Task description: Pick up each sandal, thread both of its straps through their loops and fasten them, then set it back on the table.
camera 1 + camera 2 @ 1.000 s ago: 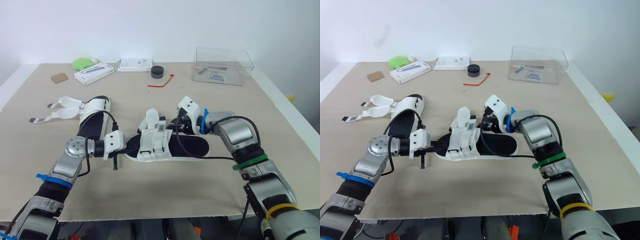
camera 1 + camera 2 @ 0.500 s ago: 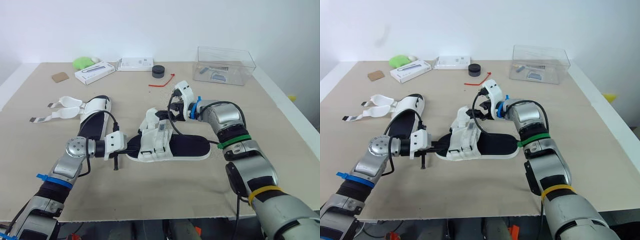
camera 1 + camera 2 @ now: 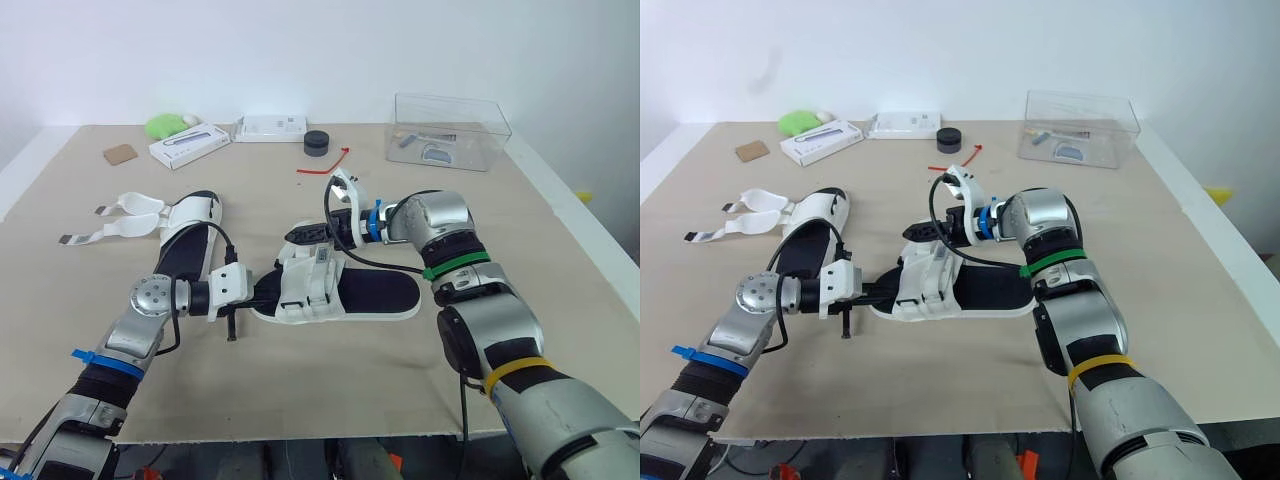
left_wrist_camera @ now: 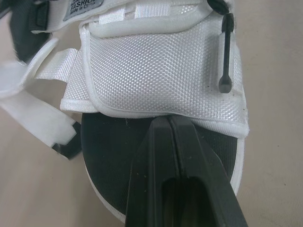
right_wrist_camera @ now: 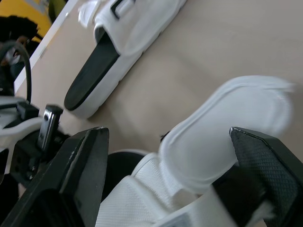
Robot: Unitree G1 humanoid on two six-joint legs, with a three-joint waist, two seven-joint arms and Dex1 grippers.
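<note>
Silver-grey arms (image 3: 490, 325), black-cabled and banded blue, green, yellow, end in white-housed, black-fingered left hand (image 4: 165, 120) and right hand (image 3: 308, 235).

- One sandal (image 3: 345, 296) lies in the middle of the table (image 3: 560, 260), near the front.
- The other sandal (image 3: 185, 235) lies to its left, a bit further back.
- The left gripper (image 3: 268, 292) sits at the middle sandal's left end.
- The right gripper (image 3: 302, 236) is just behind its straps.
- Along the back, from left: a card square (image 3: 118, 155), a lump (image 3: 165, 126), a long box (image 3: 187, 146), a flat box (image 3: 270, 128), a puck (image 3: 316, 143).
- A tub (image 3: 447, 130) stands at the back right.
</note>
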